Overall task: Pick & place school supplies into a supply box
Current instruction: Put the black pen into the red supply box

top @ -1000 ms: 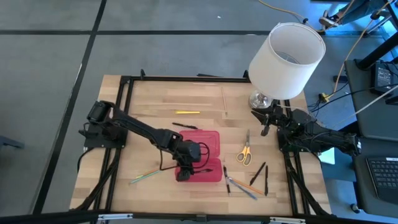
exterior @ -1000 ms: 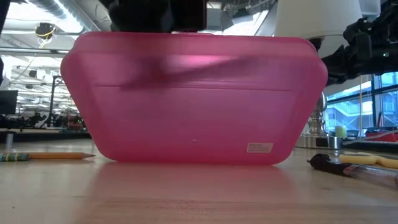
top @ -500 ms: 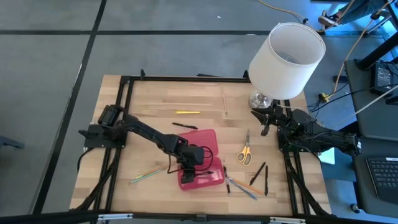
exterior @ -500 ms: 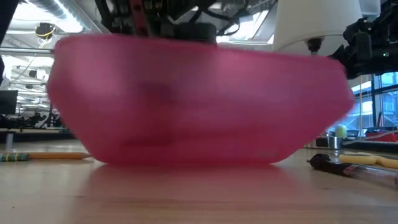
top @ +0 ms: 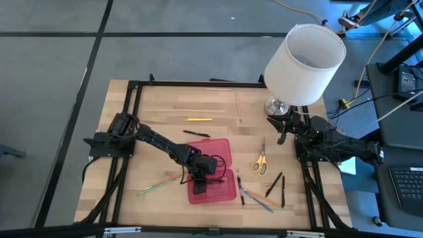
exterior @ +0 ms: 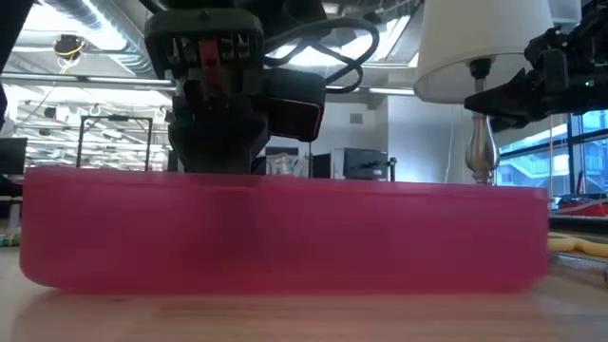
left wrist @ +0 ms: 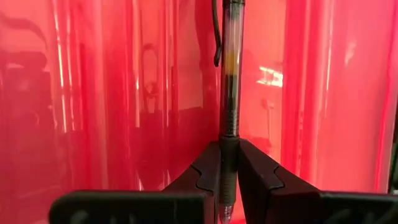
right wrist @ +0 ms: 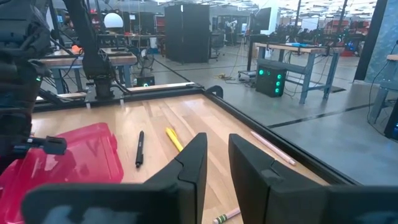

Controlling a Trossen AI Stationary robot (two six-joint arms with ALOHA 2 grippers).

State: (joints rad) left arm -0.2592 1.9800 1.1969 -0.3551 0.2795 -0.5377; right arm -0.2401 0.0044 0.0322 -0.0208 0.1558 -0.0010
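The wooden table (top: 165, 106) is mostly open, with the white lamp (top: 304, 56) at roughly 1 o'clock, so no issue there. The pink supply box (top: 221, 158) is sat just below centre, lid open, flat on the wood. Right over it the left gripper (left wrist: 228, 171) is parked, jaws clenched on a clear pen (left wrist: 231, 74), whose long axis is run straight out ahead of the fingers, along the box floor. So a release is probably all that's needed. The right gripper (right wrist: 214, 165) is kept back at 3 o'clock, jaws a bit apart, nothing held. The yellow-handled scissors (top: 260, 162) and loose pens (top: 274, 185) are nearer to it, around 4 o'clock.
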